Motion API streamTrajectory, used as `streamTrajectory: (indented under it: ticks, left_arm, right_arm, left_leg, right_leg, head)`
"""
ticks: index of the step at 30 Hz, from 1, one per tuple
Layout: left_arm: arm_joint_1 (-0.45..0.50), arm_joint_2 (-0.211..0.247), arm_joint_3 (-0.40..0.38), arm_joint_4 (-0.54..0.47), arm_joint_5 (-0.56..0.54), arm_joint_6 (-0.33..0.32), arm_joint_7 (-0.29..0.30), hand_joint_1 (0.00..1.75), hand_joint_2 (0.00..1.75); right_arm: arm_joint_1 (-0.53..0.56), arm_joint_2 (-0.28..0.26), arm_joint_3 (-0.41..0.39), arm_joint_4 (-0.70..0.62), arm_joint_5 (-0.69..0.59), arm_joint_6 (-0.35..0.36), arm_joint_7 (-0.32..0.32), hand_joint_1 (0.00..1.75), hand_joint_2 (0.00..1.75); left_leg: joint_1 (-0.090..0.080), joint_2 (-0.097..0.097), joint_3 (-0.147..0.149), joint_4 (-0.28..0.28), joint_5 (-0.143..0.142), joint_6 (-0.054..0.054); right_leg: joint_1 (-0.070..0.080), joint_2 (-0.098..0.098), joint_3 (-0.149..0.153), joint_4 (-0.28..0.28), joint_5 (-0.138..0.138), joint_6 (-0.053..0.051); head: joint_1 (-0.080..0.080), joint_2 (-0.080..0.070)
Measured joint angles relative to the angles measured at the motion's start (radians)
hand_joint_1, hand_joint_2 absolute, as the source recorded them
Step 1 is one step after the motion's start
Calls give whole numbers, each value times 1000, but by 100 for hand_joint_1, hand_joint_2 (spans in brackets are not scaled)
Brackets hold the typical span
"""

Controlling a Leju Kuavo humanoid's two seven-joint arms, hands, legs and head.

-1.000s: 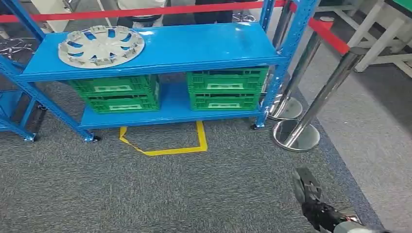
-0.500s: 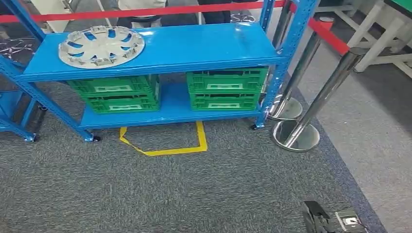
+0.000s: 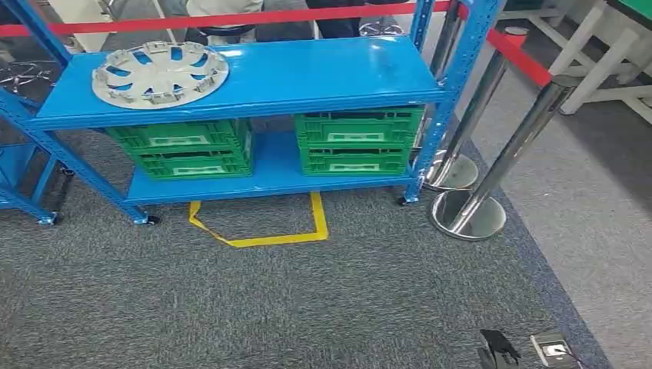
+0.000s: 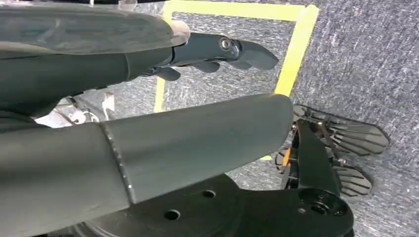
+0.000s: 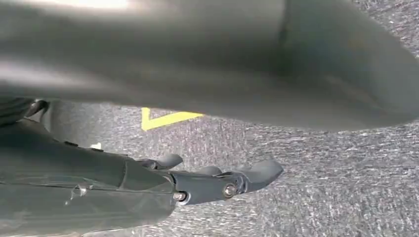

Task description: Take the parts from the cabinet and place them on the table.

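Observation:
A silver-grey wheel cover (image 3: 160, 73) lies flat on the left end of the blue cabinet's upper shelf (image 3: 323, 73). Two stacks of green crates (image 3: 184, 147) (image 3: 355, 141) stand on the lower shelf. My right hand (image 3: 496, 351) shows as a dark tip at the bottom edge of the head view, low over the carpet and far from the cabinet. In the right wrist view that hand (image 5: 148, 182) has its fingers (image 5: 247, 175) stretched out and holds nothing. My left hand (image 4: 163, 143) hangs over the carpet, its fingers (image 4: 232, 49) apart from the thumb and empty.
Two chrome stanchions (image 3: 470, 215) (image 3: 452, 171) with a red belt (image 3: 523, 55) stand right of the cabinet. Yellow tape (image 3: 265, 234) marks the grey carpet before it. A small floor box (image 3: 552, 350) sits by my right hand. A white table frame (image 3: 607, 54) is at far right.
My right hand has sunk from mid-low in the head view to the bottom edge. The cabinet, wheel cover and crates have not moved.

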Motion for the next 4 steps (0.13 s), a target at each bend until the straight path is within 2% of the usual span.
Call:
streamTrajectory:
  ticks: [4]
  left_arm:
    - [0,2,-3,0,-1,0,0,0,0]
  right_arm:
    - [0,4,0,5,-3,0,0,0,0]
  left_leg:
    - [-1,0,0,1,-1,1]
  right_leg:
    - [-1,0,0,0,0,0]
  head:
    - [0,0]
